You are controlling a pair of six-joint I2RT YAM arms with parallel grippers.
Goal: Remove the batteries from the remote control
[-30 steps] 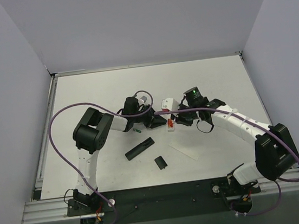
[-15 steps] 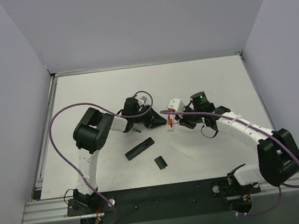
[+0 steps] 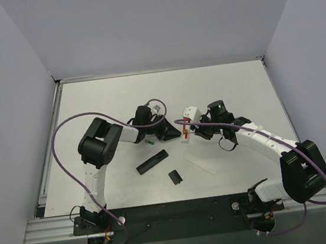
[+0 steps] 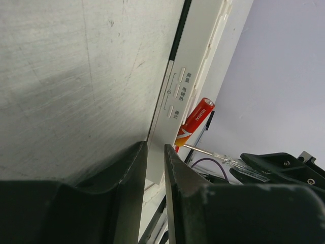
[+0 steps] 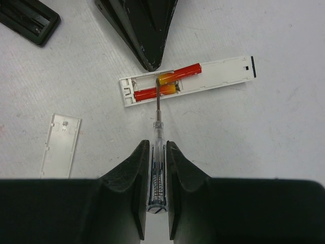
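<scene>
My left gripper [image 3: 175, 133] is shut on the long edge of a slim white remote control [image 5: 213, 75], holding it on the table; its jaws [image 4: 156, 148] clamp the white body [image 4: 180, 86]. The open slot holds two red-orange batteries [image 5: 179, 72], one raised at an angle [image 4: 196, 121]. My right gripper [image 5: 157, 147] is shut on a clear-handled screwdriver [image 5: 158, 124], its tip between the batteries. A black remote control [image 3: 152, 161] lies nearer, apart from both grippers. A tiny green battery [image 3: 149, 141] lies by the left wrist.
A small black cover piece [image 3: 175, 176] lies near the black remote. A white cover [image 5: 60, 145] lies flat nearer than the screwdriver. The black remote's end shows at the top left of the right wrist view [image 5: 28, 20]. Grey walls enclose the table.
My right gripper with the screwdriver has shifted slightly right and nearer, keeping its tip at the white remote's slot. The left gripper and the remote have stayed put.
</scene>
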